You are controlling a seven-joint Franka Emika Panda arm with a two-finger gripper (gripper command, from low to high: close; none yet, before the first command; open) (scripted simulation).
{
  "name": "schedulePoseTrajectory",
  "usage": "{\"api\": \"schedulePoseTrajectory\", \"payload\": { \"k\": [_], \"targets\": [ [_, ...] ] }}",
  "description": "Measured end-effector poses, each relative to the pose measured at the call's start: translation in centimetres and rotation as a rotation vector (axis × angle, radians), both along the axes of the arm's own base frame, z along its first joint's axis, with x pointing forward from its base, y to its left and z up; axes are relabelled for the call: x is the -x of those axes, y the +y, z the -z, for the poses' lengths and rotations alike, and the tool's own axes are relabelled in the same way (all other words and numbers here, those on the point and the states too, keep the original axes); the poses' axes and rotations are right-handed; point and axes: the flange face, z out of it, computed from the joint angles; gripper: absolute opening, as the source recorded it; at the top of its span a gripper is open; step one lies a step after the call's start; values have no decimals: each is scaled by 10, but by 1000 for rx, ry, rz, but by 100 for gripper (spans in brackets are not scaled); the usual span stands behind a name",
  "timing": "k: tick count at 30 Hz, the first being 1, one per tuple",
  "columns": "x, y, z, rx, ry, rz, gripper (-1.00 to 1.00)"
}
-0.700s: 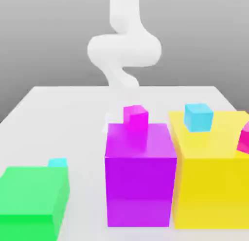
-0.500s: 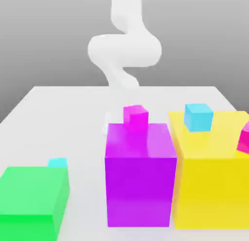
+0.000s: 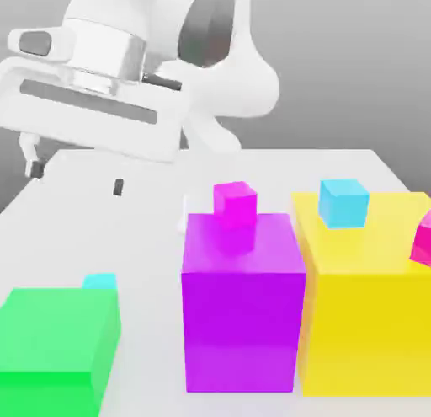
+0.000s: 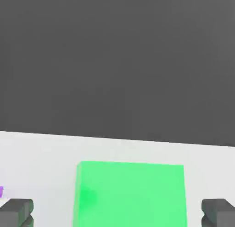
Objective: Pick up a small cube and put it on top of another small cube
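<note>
on the white table [image 3: 151,230] against a plain grey backdrop you see your gripper [image 3: 76,177] hanging with its fingers spread wide and empty above the exterior view's left, while the small cube [image 3: 99,281] sits on the tabletop just behind the green block [image 3: 55,344], well below those fingertips [image 3: 118,187].

Ext cam low, near; both see green block [image 3: 55,339] [image 4: 131,194].

A plain white worktop [image 3: 278,167] spans the lower frame — behind it a flat grey backdrop, lighter toward the top, evenly lit.
</note>
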Motion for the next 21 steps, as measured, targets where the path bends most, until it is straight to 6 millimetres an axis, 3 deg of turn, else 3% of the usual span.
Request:
{"api": "schedulePoseTrajectory", "payload": {
  "k": [7, 13, 17, 21],
  "targets": [
    [43, -40, 86, -60, 135, -3, 0],
    [91, -57, 147, -142, 215, -13, 0],
    [125, -60, 181, -206, 247, -22, 0],
    [128, -61, 192, -218, 247, -26, 0]
  ]
}}
